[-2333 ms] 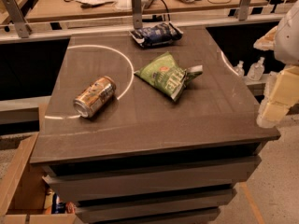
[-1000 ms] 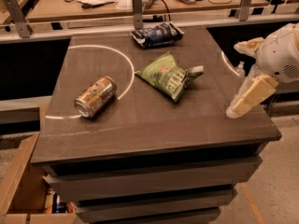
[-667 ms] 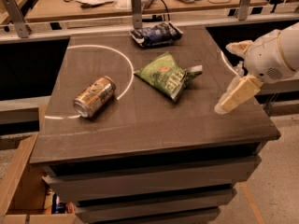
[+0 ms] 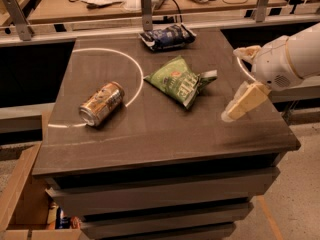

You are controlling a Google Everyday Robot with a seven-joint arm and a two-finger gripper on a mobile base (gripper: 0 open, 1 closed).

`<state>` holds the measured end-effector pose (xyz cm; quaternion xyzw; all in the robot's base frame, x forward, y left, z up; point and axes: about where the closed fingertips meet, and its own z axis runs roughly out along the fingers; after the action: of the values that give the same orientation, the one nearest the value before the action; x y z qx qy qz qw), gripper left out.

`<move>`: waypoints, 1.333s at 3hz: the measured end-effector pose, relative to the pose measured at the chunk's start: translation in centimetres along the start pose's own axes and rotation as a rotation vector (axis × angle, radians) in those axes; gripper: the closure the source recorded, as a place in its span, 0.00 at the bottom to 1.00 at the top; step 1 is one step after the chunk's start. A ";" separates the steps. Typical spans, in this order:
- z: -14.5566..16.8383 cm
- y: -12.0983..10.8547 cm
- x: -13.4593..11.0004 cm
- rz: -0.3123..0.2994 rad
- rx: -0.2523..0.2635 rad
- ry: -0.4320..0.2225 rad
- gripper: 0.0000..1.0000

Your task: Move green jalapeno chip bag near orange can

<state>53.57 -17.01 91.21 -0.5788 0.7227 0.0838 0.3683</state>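
The green jalapeno chip bag [image 4: 180, 81] lies flat in the middle of the dark table [image 4: 165, 134], crinkled, with white lettering. The orange can [image 4: 101, 104] lies on its side to the bag's left, on a white painted arc, about a bag's width away. My gripper [image 4: 235, 84] hangs over the table's right side, to the right of the bag and apart from it. Its two cream fingers [image 4: 246, 101] are spread open and hold nothing.
A dark blue chip bag [image 4: 166, 36] lies at the table's far edge, behind the green bag. A metal rail and a cluttered wooden bench [image 4: 100, 4] run behind the table. An open cardboard box [image 4: 25, 199] stands on the floor at the lower left.
My gripper has come in from the right edge, moving left over the table toward the green bag. The bag and can have not moved.
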 end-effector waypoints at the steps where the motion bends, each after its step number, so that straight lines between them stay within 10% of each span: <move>1: 2.9 -0.9 -0.3 -0.028 0.002 -0.041 0.00; 3: 7.5 -4.1 -0.1 -0.065 0.016 -0.094 0.00; 4: 8.9 -5.1 -0.4 -0.074 0.029 -0.117 0.18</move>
<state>62.08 -13.42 86.68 -0.5939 0.6791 0.0932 0.4212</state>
